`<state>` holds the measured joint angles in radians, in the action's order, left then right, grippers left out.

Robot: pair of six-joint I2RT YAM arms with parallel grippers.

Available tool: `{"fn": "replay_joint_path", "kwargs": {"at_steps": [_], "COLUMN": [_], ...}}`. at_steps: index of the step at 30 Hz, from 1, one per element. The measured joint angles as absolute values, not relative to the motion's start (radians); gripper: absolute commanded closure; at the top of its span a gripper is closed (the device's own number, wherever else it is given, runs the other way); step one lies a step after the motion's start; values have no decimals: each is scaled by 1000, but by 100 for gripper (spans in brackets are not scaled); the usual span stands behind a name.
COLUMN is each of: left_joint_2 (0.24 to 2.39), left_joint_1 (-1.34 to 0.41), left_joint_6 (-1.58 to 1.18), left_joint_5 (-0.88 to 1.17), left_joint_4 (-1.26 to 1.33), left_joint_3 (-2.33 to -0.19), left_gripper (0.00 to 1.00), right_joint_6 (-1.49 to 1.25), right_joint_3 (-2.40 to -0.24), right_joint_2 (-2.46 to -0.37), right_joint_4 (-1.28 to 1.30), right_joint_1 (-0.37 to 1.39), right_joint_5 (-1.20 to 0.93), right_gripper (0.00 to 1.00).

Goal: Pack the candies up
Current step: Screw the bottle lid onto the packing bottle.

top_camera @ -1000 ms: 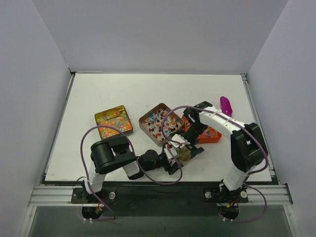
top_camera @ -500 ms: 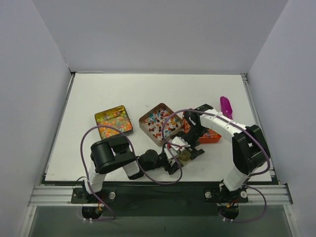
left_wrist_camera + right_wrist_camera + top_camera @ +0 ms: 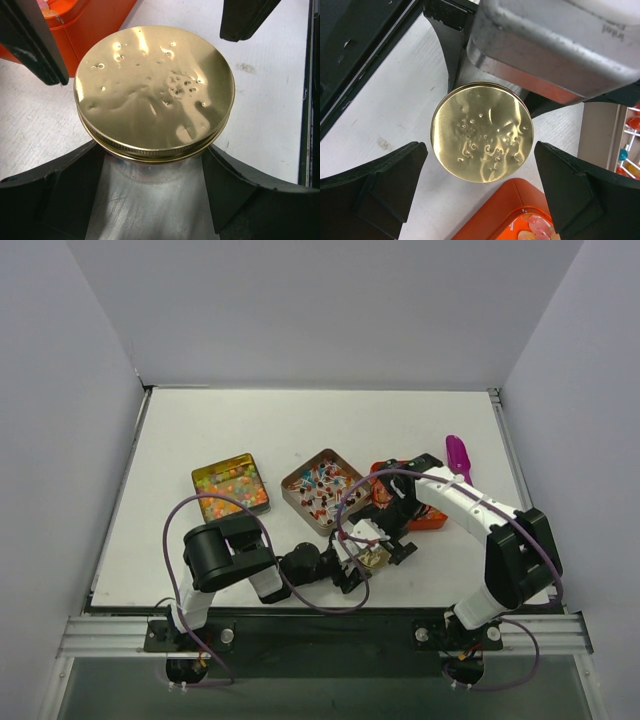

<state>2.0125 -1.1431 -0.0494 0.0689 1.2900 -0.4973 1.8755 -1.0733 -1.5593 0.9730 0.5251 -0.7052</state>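
Gold lid (image 3: 482, 132) ctr, right end effector (image 3: 480, 152) spread wide either side, not touching, orange tray (image 3: 492, 220) btm.

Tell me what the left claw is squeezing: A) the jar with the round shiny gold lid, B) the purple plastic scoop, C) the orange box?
A: the left claw clamps the small jar just under its round shiny gold lid; the purple plastic scoop lies apart on the white table.

Noted: dimpled gold lid (image 3: 154, 90) sat level on a jar (image 3: 150, 167), just beside orange tin (image 3: 95, 22). Purple scoop (image 3: 457, 454) lay apart on white table (image 3: 250, 420).
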Motion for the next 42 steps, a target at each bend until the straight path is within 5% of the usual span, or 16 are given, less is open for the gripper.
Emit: {"fn": "replay_joint_path", "kwargs": {"at_steps": [30, 32, 36, 42], "left_joint_2": [2015, 2015, 2016, 2016], "left_joint_1": [-1143, -1143, -1143, -1138], "left_joint_6": [-48, -48, -49, -80], "left_joint_5": [68, 68, 68, 76], "left_joint_4": [1287, 1287, 1288, 1295], "left_joint_3": [-503, -503, -503, -501], "left_gripper": [100, 100, 100, 100], "right_joint_6": [1757, 1753, 1731, 1692], "right_joint_3": [-1017, -1017, -1023, -1071], "right_joint_2": [-1547, -1547, -1558, -1599], "right_joint_4": [851, 850, 859, 891], "right_joint_1": [571, 571, 574, 583], "right_joint_5": [-628, -625, -617, -607], "right_gripper": [1, 7, 35, 48]}}
